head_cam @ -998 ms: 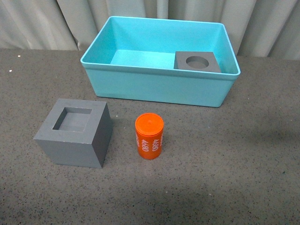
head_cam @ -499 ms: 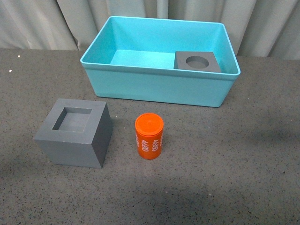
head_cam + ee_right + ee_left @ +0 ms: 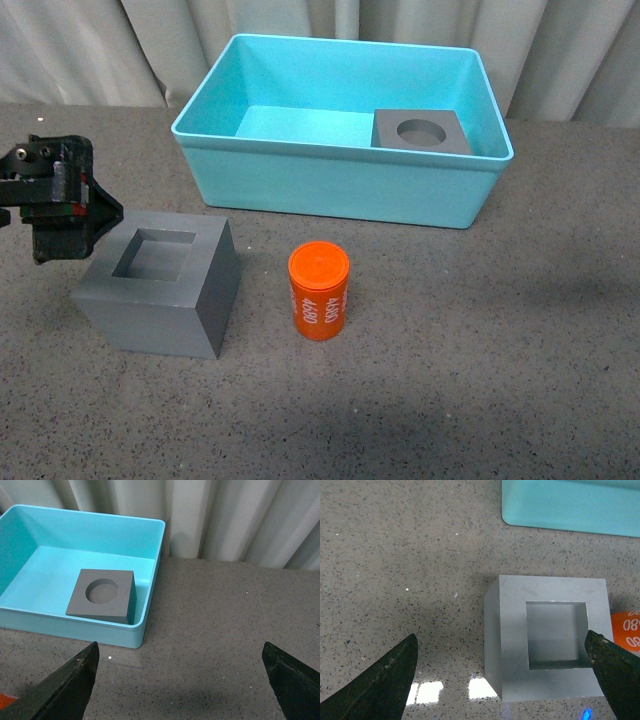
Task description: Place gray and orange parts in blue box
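The left gripper (image 3: 72, 208) has just swung into sight. A moment ago the stretch of table in front of the blue box (image 3: 330, 188) held only the two loose parts, and now the gripper sits on the far left, close against the square-recessed gray cube (image 3: 160, 285). Nothing else has shifted: that cube, the orange cylinder (image 3: 319, 292) and the round-recessed gray cube (image 3: 421, 131) all lie where they were.

The left arm looks to be opening its reach for the square-recessed cube, the second of three parts to go in. Its jaws are spread wide and hold nothing. From its wrist camera, one finger overlaps the cube's edge on the cylinder's side, and the other hangs over bare speckled tabletop (image 3: 395, 555), well clear of the cube. So the gripper is not yet centred on the block and, I'd judge, must slide across before it can close.

The square-recessed cube stands in front of the box's left end, apart from its wall. It is matte gray, flat-sided and sharp-edged, with a shallow square pocket in its top face. The cylinder stands upright just beside it, in front of the box's middle, white digits running up its side. The round-recessed cube already rests inside the box, at its right end against the near wall.

The right gripper (image 3: 182, 687) is out of the front view. Its own camera shows both fingers parted and empty, looking toward that right end of the box.
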Available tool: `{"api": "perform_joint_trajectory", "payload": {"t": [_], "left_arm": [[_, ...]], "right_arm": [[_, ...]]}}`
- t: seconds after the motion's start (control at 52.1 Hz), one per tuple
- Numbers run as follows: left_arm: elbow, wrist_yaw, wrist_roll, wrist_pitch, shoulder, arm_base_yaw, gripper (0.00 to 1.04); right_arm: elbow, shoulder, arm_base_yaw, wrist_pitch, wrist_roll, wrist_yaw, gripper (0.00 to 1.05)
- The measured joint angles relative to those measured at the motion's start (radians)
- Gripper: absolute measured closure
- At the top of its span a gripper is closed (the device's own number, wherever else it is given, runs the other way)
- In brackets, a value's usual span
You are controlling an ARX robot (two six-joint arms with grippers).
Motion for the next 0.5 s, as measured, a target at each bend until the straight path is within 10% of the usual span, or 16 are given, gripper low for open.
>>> {"api": "perform_joint_trajectory", "payload": {"t": [0.499], "left_arm": [[0.104,0.028,0.027,0.006,0.217,0.010,0.07]], "right_arm": [[0.000,0.000,0.000,0.000,0.000,0.000,0.10]]}}
